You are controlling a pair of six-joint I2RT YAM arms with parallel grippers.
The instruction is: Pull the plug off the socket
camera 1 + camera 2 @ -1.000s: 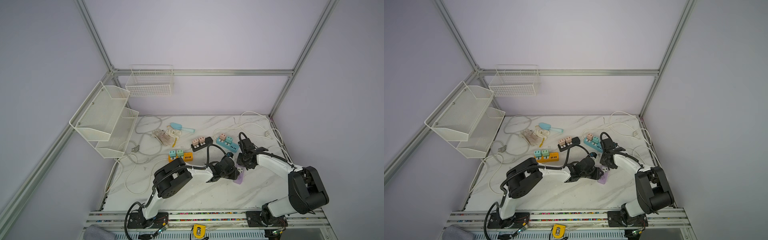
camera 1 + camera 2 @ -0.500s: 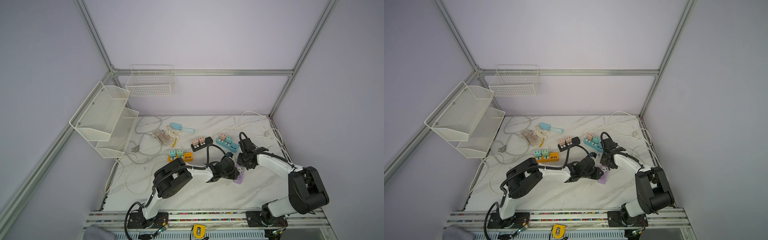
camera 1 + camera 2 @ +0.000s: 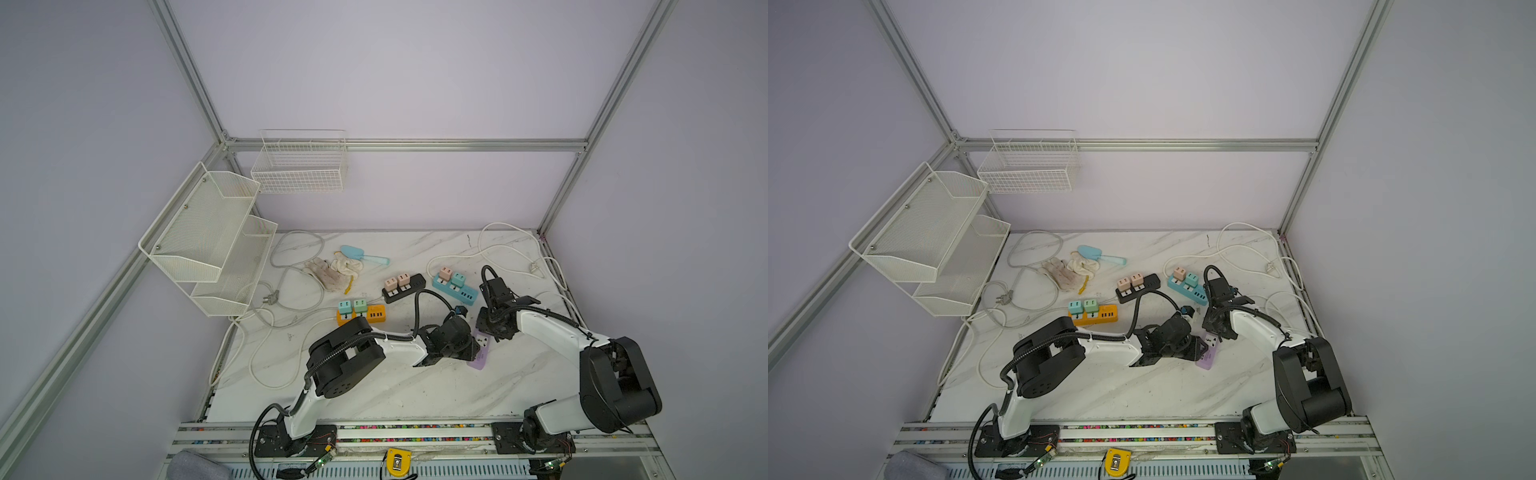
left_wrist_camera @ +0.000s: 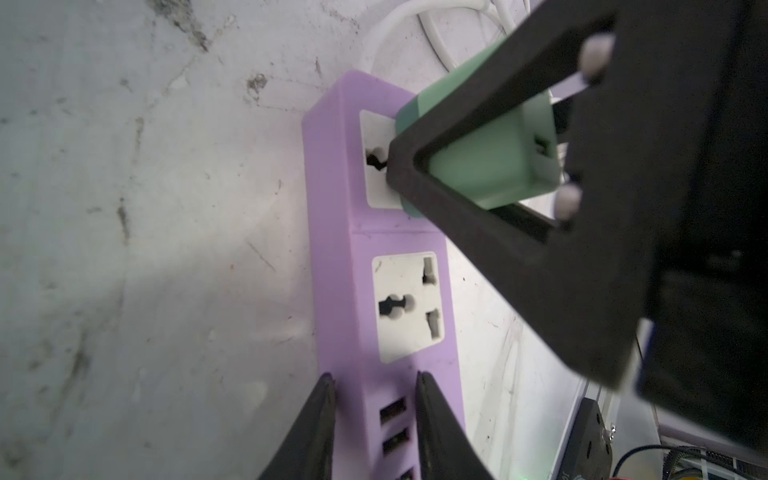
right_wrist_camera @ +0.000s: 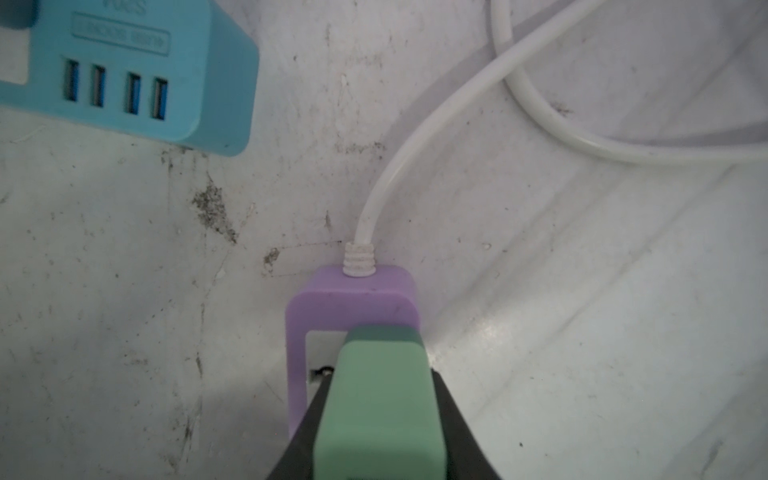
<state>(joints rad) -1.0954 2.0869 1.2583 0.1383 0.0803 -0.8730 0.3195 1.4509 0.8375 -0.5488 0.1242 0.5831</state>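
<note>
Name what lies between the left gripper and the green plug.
An empty white socket on the purple strip separates left gripper from green plug; left wrist view.

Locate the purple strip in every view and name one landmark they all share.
A top view: strip right of centre, beside the right gripper.
A top view: strip right of centre too, beside that gripper.
Left wrist: through the middle, USB end at the left gripper.
Right wrist: its cord end, partly behind the green plug.
Landmark: the right gripper, shut on the green plug, shows in all four.
</note>
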